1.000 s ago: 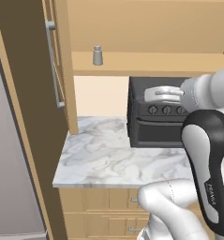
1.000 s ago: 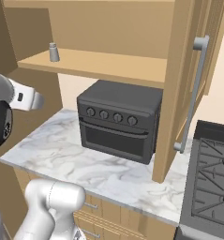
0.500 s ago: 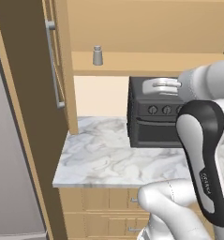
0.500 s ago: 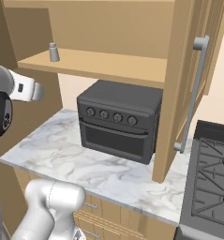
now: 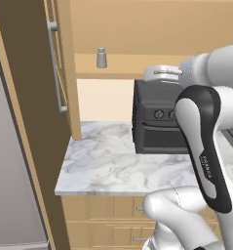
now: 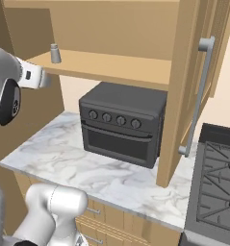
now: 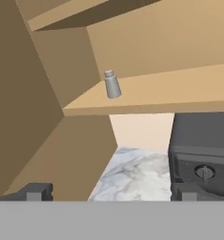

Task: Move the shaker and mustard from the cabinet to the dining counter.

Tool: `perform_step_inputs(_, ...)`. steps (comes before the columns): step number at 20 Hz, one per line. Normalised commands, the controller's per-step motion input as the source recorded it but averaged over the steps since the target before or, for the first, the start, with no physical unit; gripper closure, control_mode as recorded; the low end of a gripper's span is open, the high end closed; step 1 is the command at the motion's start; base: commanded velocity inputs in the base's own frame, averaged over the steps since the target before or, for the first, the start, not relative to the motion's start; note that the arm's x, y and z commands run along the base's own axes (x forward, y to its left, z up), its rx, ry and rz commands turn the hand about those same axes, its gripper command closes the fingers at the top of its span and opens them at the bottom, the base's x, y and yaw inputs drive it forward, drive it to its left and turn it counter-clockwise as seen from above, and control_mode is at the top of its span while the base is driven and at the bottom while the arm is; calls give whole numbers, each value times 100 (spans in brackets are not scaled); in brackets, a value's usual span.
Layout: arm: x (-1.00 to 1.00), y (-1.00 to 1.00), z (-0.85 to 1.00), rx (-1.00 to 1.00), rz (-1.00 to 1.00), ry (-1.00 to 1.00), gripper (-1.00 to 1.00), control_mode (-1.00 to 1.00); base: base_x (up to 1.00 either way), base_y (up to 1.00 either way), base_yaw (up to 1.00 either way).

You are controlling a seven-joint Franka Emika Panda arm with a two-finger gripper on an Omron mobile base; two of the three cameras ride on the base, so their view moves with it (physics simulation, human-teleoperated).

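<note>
Claw open, shaker upright on cabinet shelf

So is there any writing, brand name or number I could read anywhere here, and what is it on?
Small pale lettering runs along the robot arm's dark link in the left base view: too small and blurred to read.
The black oven has four knobs with no legible marks.
The shaker and the cabinet's shelf carry no text.
Nothing else readable.

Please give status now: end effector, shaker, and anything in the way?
End effector open, empty, short of the cabinet. Shaker upright on the shelf, untouched. Nothing between them; oven sits below.
</note>
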Motion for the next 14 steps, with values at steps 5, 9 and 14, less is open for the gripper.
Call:
perform_step_inputs(5, 46, 0, 12, 0, 1, 0, -100, -100, 0, 0, 0)
perform_step_inputs(9, 58, 0, 0, 0, 4, 0, -100, -100, 0, 0, 0)
perform_step_inputs(14, 61, 2, 0, 0, 7, 0, -100, -100, 0, 0, 0)
